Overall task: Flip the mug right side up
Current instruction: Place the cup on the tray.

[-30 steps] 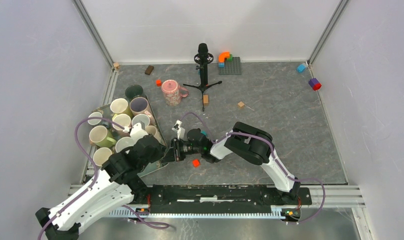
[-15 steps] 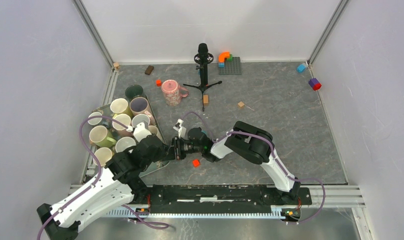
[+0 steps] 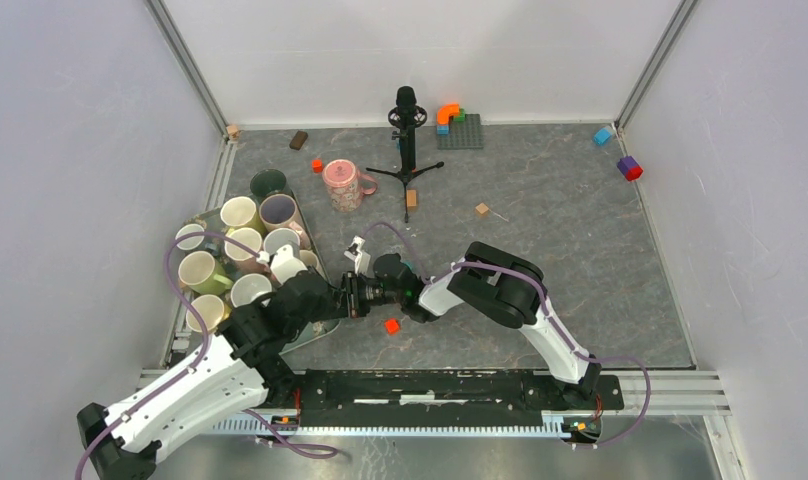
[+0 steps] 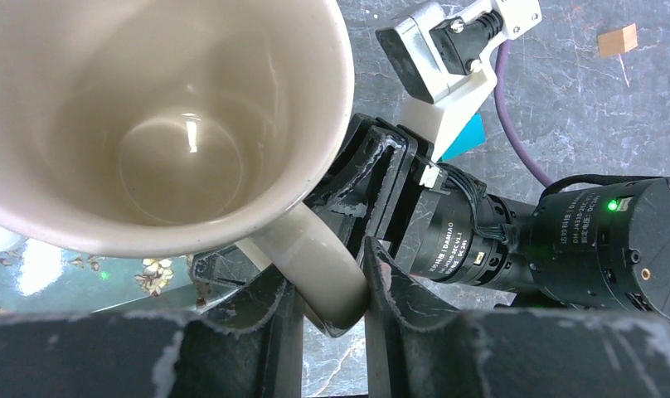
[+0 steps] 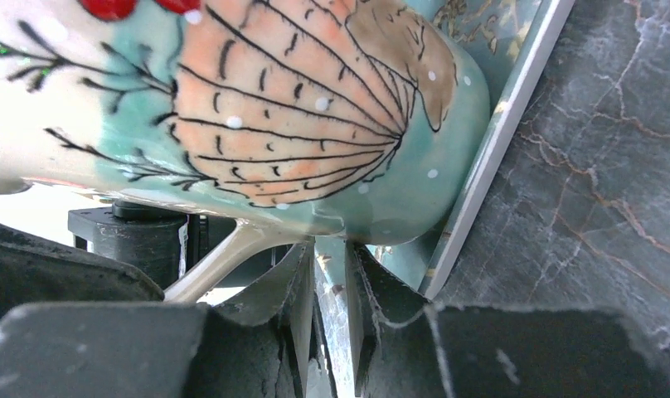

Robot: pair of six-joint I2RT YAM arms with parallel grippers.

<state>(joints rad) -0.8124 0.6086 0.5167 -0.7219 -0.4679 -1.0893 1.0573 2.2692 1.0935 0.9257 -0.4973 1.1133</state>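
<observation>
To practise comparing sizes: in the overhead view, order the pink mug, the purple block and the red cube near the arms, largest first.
Pink mug, then purple block, then red cube, clearly smallest.

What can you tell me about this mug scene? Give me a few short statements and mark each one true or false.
1. The left pincer is closed on the handle of the mug. True.
2. The mug is full of coffee. False: the left wrist view looks straight into it and it is empty.
3. The mug's outside is plain white. False: the right wrist view shows a painted teal and orange pattern.
4. A pink cup stands upright near the microphone stand. True.
5. The red block lies inside one of the cups. False: it lies on the table, beside the two wrists.
</observation>
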